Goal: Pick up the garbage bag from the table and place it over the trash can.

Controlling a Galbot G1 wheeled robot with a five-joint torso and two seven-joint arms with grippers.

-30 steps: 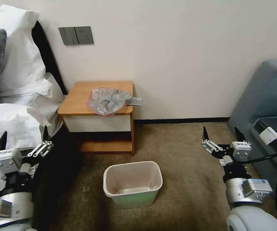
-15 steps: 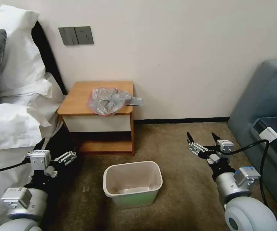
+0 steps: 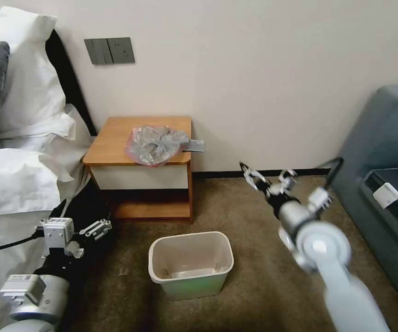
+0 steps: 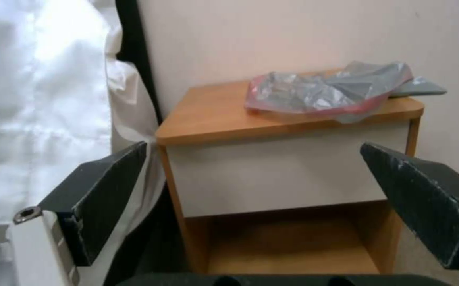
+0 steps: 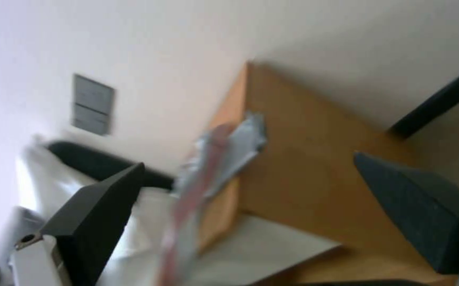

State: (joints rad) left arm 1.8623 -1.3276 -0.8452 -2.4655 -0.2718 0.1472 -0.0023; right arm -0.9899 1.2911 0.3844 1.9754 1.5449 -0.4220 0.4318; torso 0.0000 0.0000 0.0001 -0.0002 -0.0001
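The garbage bag (image 3: 155, 144) lies crumpled on the table (image 3: 111, 138), grey with a pink-red rim, near the front right corner. Below it on the carpet stands the cream trash can (image 3: 190, 237), upright with nothing in it. My right gripper (image 3: 268, 173) is open in mid-air to the right of the table, a little below its top and apart from the bag. Low at the left, beside the bed, my left gripper (image 3: 81, 219) is open. The left wrist view looks between that gripper's (image 4: 253, 149) fingers at the table (image 4: 213, 115) and bag (image 4: 319, 93). The right wrist view has the bag (image 5: 213, 159) and table (image 5: 303, 167) beyond the open right gripper (image 5: 248, 163).
A bed with white pillows (image 3: 24, 92) presses against the table's left side. A grey sofa (image 3: 383, 138) fills the right. The wall with a switch plate (image 3: 109, 50) is straight behind the table. Brown carpet (image 3: 254, 286) lies open around the trash can.
My right arm has swung to the left toward the table, its gripper still open. The left gripper dropped lower and shifted right early on, then held still.
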